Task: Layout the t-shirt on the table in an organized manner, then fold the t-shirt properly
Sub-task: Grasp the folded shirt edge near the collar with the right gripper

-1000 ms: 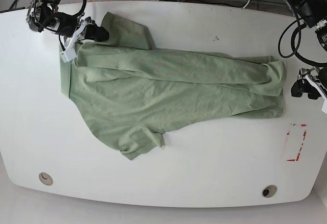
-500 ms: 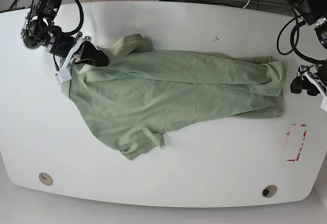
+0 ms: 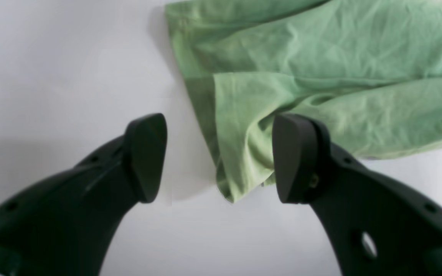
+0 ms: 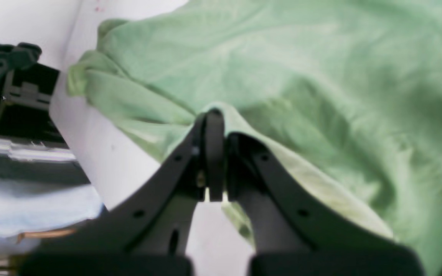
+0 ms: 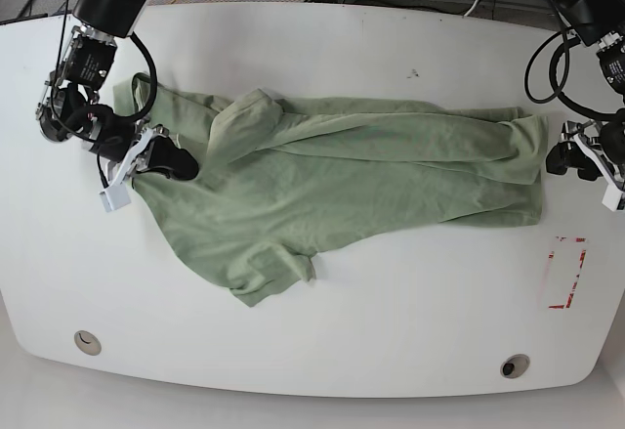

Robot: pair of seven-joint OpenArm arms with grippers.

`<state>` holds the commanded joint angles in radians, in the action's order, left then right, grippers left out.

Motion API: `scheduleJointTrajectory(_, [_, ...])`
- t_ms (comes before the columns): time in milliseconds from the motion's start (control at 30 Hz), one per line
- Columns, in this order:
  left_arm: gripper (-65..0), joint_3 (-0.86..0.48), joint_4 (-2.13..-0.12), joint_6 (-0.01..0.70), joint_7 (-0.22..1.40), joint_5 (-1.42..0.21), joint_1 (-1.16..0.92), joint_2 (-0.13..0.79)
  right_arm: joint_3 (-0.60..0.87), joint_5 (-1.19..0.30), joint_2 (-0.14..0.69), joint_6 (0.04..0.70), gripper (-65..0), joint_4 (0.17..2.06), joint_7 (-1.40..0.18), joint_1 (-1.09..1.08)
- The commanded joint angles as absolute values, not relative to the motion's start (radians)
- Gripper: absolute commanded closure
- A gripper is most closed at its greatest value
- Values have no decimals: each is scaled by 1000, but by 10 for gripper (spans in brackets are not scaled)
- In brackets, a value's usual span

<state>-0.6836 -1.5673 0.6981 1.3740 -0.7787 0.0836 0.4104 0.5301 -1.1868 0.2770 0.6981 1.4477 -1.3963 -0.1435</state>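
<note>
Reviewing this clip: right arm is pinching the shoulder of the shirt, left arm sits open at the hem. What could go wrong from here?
1. The right gripper is shut on a thin fold of the t-shirt; the fabric could slip out mid-pull.
2. The upper sleeve lies flopped over the body, so more dragging may deepen that fold.
3. The left gripper is open and straddles the hem corner without holding it, so the unanchored hem may slide across the table.

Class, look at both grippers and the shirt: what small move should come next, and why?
Probably close the left gripper on the t-shirt hem corner. Its jaws stand open around that corner, while the right gripper is shut on fabric at the collar end, so both ends could then be pulled flat.
</note>
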Motion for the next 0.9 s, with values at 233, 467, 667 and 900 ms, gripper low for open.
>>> scheduleJointTrajectory(233, [-404, -687, -1567, 698, 1374, -779, 82, 394, 530, -1167, 277, 698, 0, 1359, -1396, -229])
scheduleJointTrajectory(467, [-404, -685, -1569, 698, 1374, -779, 67, 394, 535, -1052, 277, 698, -152, 1317, -1396, -262])
scheduleJointTrajectory(667, [-404, -685, -1569, 698, 1374, -779, 65, 394, 539, -1035, 286, 698, -582, 1316, -1396, -251])
scheduleJointTrajectory(900, [-404, -685, -1570, 698, 1374, -779, 65, 394, 542, -1038, 367, 698, -650, 1405, -1396, -137])
